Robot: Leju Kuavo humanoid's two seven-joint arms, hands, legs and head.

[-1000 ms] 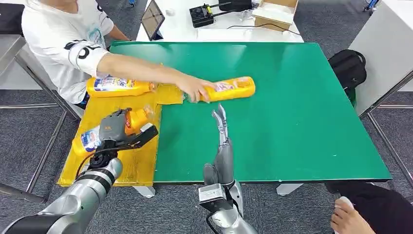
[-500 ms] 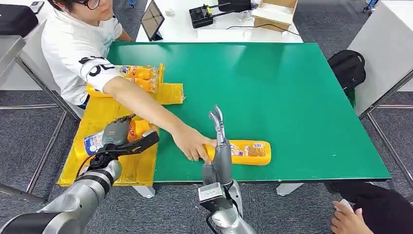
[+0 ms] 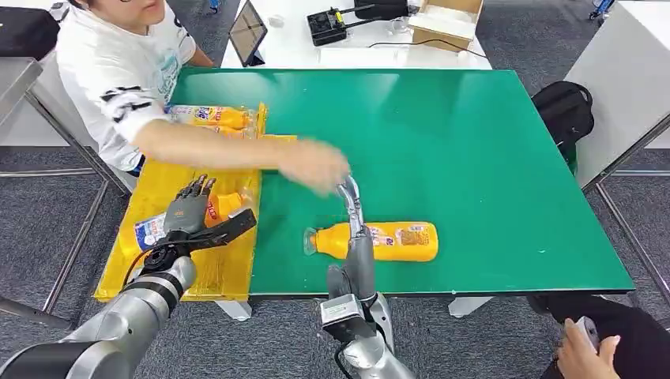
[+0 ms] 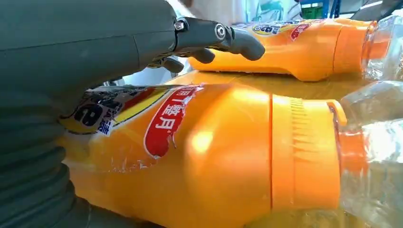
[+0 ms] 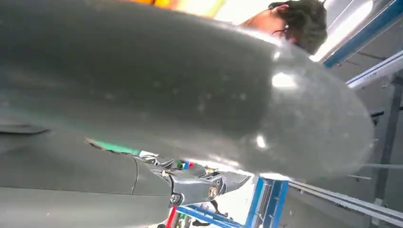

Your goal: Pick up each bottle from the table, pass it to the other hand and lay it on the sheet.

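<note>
Under the right hand – a bottle lying flat on the green desk, fingers straight, holding nothing.
Smooth, rigid plastic, likely to roll – best gripped round the labelled middle. Left hand rests released over a bottle on the yellow sheet; a person's arm crosses just beyond.

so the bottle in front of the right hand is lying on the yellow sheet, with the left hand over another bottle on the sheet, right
Not quite. The bottle in front of the right hand lies on the bare green table, not the yellow sheet; the head view shows it. The rest holds: the left hand is over another bottle on the sheet.
</note>
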